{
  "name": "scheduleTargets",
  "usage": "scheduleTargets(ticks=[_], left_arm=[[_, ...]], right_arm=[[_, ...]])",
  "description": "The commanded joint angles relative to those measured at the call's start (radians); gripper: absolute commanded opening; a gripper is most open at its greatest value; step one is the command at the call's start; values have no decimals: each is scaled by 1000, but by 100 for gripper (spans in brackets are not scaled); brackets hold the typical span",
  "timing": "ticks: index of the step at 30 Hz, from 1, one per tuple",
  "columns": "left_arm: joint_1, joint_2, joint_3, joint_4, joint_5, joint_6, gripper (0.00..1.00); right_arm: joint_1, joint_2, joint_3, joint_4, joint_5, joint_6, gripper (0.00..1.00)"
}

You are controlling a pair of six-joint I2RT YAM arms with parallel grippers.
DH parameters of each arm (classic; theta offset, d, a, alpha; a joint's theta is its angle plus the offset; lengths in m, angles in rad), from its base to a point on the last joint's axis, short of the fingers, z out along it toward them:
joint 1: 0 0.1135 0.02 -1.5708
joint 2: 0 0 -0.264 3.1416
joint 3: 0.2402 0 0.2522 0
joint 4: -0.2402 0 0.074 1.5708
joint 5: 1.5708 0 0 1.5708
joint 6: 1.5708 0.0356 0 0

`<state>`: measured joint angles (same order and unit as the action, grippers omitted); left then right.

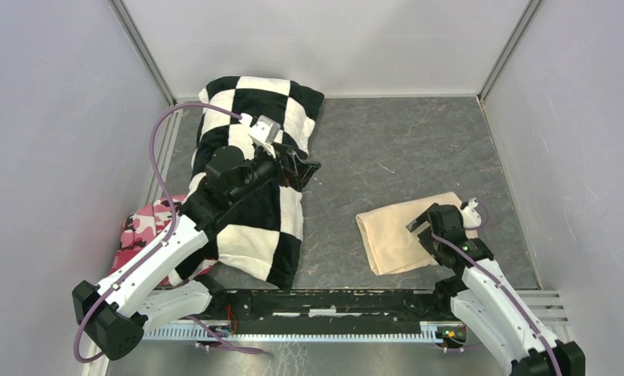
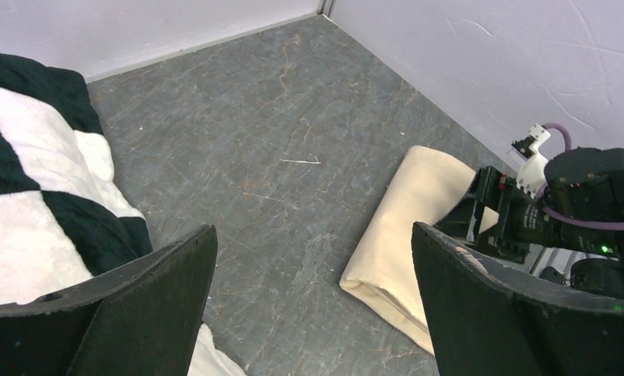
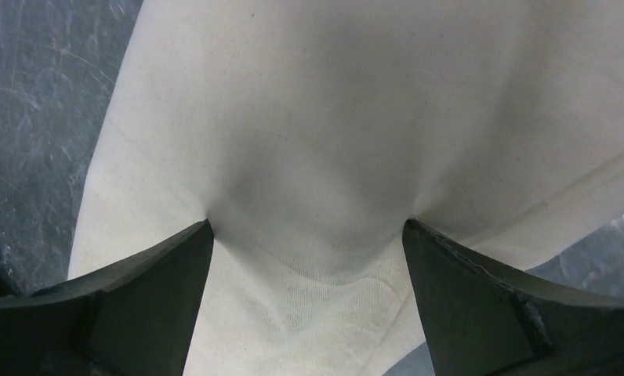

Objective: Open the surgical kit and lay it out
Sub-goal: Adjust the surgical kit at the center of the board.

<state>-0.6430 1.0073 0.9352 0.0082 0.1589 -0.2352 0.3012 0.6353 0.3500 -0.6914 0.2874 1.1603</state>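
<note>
The surgical kit is a folded beige cloth wrap (image 1: 391, 235) lying on the grey floor at the right; it also shows in the left wrist view (image 2: 419, 211). Its tray, tweezers and forceps are hidden. My right gripper (image 1: 437, 225) is open and pressed down onto the wrap's right part, with both fingertips denting the cloth (image 3: 309, 117) around my right gripper (image 3: 307, 225). My left gripper (image 1: 299, 167) is open and empty, held above the right edge of the pillow. It points towards the wrap across bare floor, seen past my left gripper (image 2: 313, 231).
A black-and-white checkered pillow (image 1: 254, 117) lies at the left under my left arm, also in the left wrist view (image 2: 27, 180). A pink camouflage cloth (image 1: 140, 227) sits at the far left. Walls close in on three sides. My right arm (image 2: 583, 196) shows by the wrap.
</note>
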Motion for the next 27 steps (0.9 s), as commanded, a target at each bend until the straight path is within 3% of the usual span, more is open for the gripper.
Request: scheduleTargets(ticks=[1,4,7,11,13,16,21,27], left_arm=[[-3,1,37,-2,-43,35,99],[-7,13,43,-2,-65,47,99],[-9,13,44,-27,-73,49,99],[-13,8,41,-25,-73,48,100],[-15,10,40,-24,-73,48,100],[-15,15,39,-22,-66,47,99],[-20,33,34,-16,-58,43,100],[-42,117,51,-22,24,6,100]], right_arm=[[-59,139,8,343,36,-122,98],[-133,323,64,525,-13,-300,98],[-187,551,220,666,-143,-627,98],[-182,863,625,425,-191,-998,98],[-159,924,773,290,-127,-1103,98],[-111,909,854,182,46,-1144,98],[-119,720,725,217,-203,-1083,98],[-200,557,510,328,-245,-971,98]])
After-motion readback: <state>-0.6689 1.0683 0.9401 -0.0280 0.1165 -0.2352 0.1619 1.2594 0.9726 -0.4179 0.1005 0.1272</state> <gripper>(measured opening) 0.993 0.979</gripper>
